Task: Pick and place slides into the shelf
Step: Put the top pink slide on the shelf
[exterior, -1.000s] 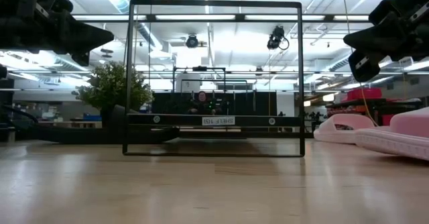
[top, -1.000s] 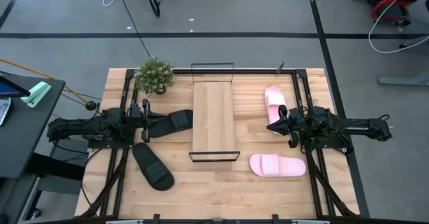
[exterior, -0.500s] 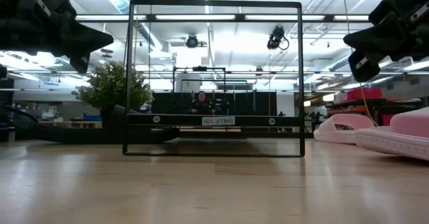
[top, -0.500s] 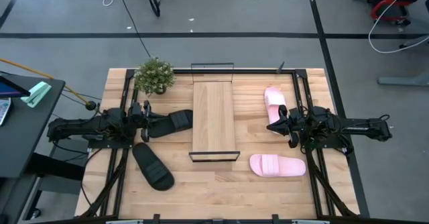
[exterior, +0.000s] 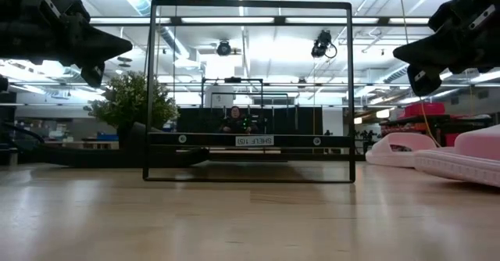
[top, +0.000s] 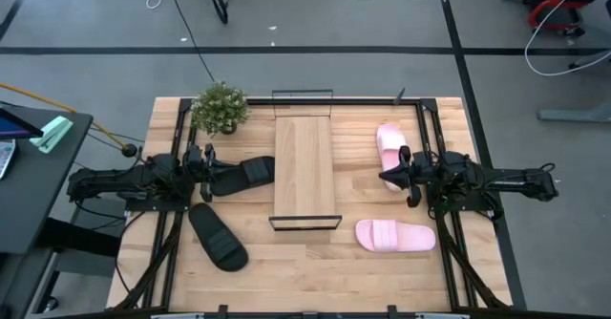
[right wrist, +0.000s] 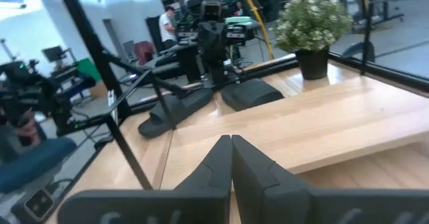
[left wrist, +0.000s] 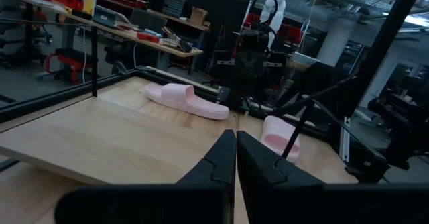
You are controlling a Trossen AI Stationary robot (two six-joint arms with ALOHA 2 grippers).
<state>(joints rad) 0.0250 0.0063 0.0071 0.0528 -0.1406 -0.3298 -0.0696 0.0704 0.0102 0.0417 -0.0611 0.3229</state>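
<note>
My left end effector (top: 207,166) hangs above the desk (top: 305,281) on its left side, its fingers (left wrist: 221,158) pressed together and holding nothing. It sits just beside one black slide (top: 243,175), which lies between it and the shelf (top: 305,166); from the overhead view I cannot tell whether they touch. My right end effector (top: 406,165) hangs over the right side of the desk, its fingers (right wrist: 231,160) likewise closed flat on nothing, right next to the pink slide (top: 389,147) that lies toward the far right part of the desk.

The shelf stands in the middle of the desk, its long plank running from the far edge toward the near edge, with black wire frames at both ends and nothing on it. All four slides are on the desk, not on the shelf. The second black slide (top: 218,236) lies angled toward the near left corner. The second pink slide (top: 395,235) lies toward the near right, close to the shelf. A potted plant (top: 220,107) stands near the far left corner.
</note>
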